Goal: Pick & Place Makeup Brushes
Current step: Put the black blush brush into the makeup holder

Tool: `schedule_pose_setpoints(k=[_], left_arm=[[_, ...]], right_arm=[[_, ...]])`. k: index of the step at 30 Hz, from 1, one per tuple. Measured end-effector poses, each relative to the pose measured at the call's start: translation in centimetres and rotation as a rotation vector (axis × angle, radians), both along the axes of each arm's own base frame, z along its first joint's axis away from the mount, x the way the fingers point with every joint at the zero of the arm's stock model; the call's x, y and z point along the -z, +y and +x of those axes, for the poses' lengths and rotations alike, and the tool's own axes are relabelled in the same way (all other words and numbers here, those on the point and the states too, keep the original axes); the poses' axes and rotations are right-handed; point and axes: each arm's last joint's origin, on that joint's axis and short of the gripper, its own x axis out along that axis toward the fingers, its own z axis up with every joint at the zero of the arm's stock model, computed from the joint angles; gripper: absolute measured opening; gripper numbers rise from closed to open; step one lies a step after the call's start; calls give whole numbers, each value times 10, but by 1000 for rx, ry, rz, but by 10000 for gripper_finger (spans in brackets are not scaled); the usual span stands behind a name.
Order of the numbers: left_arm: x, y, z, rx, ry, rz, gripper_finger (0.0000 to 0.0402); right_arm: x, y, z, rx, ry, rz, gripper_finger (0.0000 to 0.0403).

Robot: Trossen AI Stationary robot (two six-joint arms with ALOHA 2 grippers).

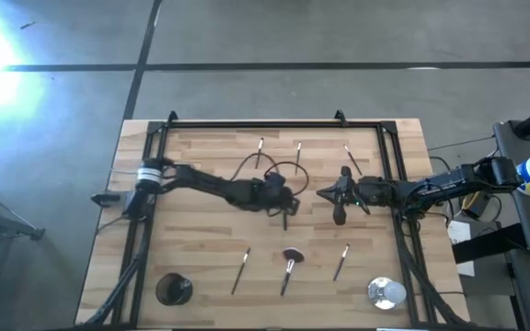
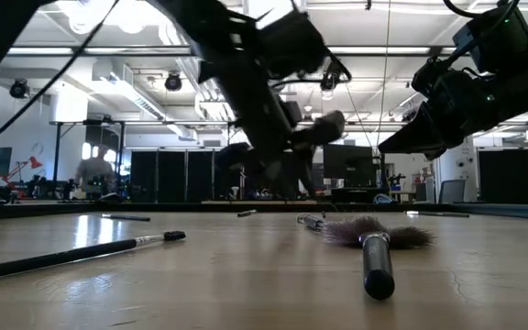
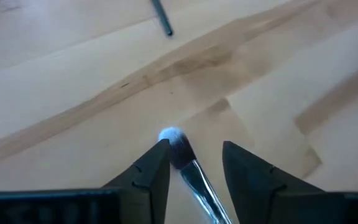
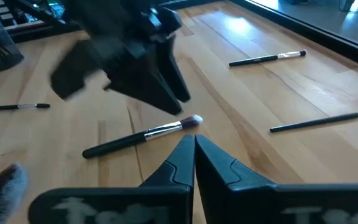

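My left gripper (image 1: 283,204) hangs open over the middle of the table. A dark-handled brush with a silver ferrule and a pale tip (image 3: 171,137) lies flat on the wood between and below its fingers, which the right wrist view shows clear above that brush (image 4: 142,137). My right gripper (image 4: 194,142) is shut and empty, just right of it (image 1: 328,193). Three more brushes lie near the far edge (image 1: 297,152). Near the front lie two thin brushes (image 1: 241,269) (image 1: 340,262) and the fluffy reddish-brown one (image 1: 289,267).
A black mesh cup (image 1: 173,290) stands at the near left corner and a round shiny silver-white object (image 1: 385,292) at the near right. A black frame rail (image 1: 256,124) runs along the far and side edges. Bare wood lies between the grippers and the front brushes.
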Motion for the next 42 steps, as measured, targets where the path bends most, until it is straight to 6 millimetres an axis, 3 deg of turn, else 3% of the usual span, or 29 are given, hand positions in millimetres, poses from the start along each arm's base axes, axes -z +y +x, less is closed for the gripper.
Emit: schedule_pose_setpoints(k=[6, 15, 19, 24, 29, 34, 42], left_arm=[[5, 6, 24, -51, 92, -9, 145], [22, 14, 28, -107, 160, -22, 140], [28, 15, 24, -101, 195, -24, 102], [31, 16, 19, -61, 238, 13, 13], [10, 13, 2, -25, 335, 88, 3], [-45, 4, -18, -17, 279, 197, 1], [-103, -34, -77, 177, 171, 276, 0]], right_arm=[[1, 0, 0, -3, 2, 1, 8], [4, 0, -3, -8, 15, 0, 8], [5, 0, -3, -11, 18, -2, 8], [5, 0, -4, -11, 20, -2, 8], [5, 0, -4, -11, 20, -2, 8], [5, 0, -4, -11, 14, -3, 8], [5, 0, -3, -6, 11, -5, 8]])
